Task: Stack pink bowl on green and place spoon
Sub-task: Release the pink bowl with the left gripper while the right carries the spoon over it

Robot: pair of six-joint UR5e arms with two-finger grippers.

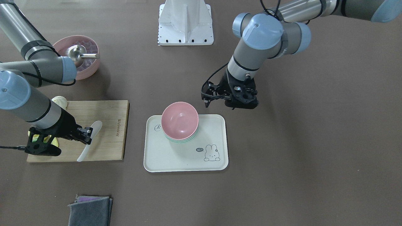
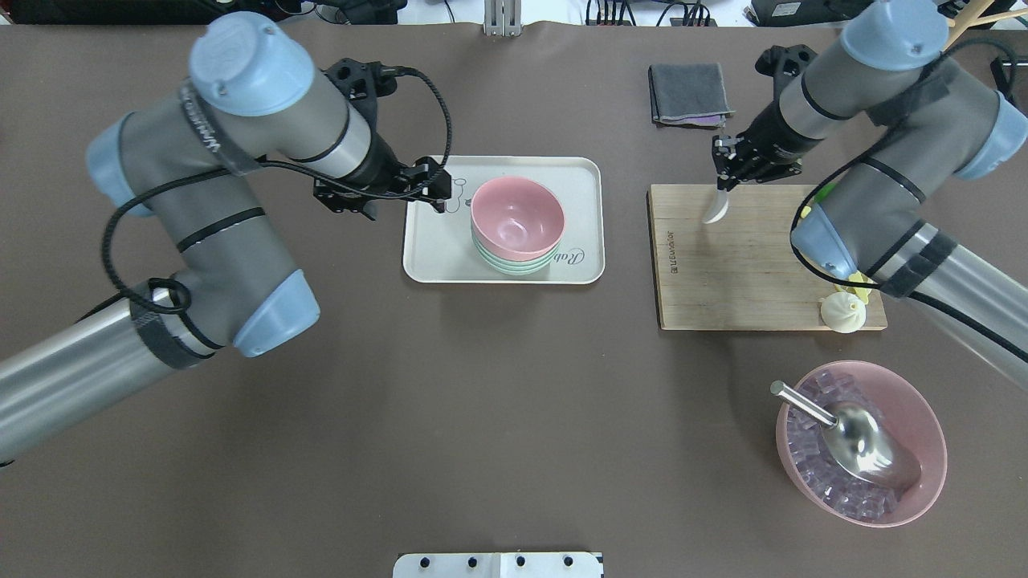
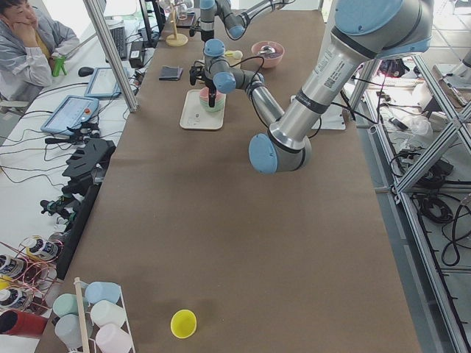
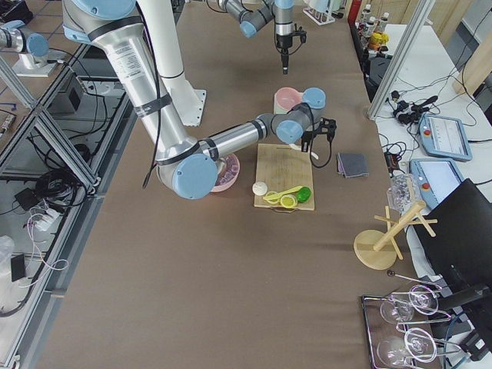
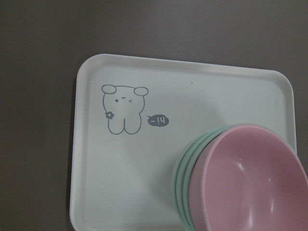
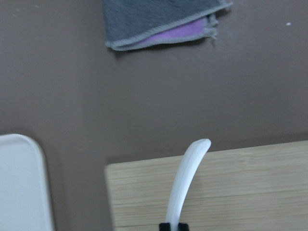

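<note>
The pink bowl (image 1: pixel 179 117) sits nested on a stack of green bowls (image 1: pixel 180 140) on the white tray (image 1: pixel 176 157); it also shows in the overhead view (image 2: pixel 516 210) and the left wrist view (image 5: pixel 250 178). My left gripper (image 1: pixel 209 97) is open and empty, hovering beside the tray's edge (image 2: pixel 434 189). My right gripper (image 1: pixel 87 135) is shut on the white spoon (image 1: pixel 94 129) over the wooden cutting board (image 1: pixel 110 125). In the right wrist view the spoon (image 6: pixel 185 185) sticks out from the shut fingertips towards the board's edge.
A white bun (image 2: pixel 841 311) and yellow-green items lie on the board's end away from the tray. A larger pink bowl (image 2: pixel 923 474) of ice cubes holds a metal scoop (image 2: pixel 859 437). A folded grey cloth (image 2: pixel 689 92) lies beyond the board. The robot base (image 1: pixel 186 22) stands at the table's edge.
</note>
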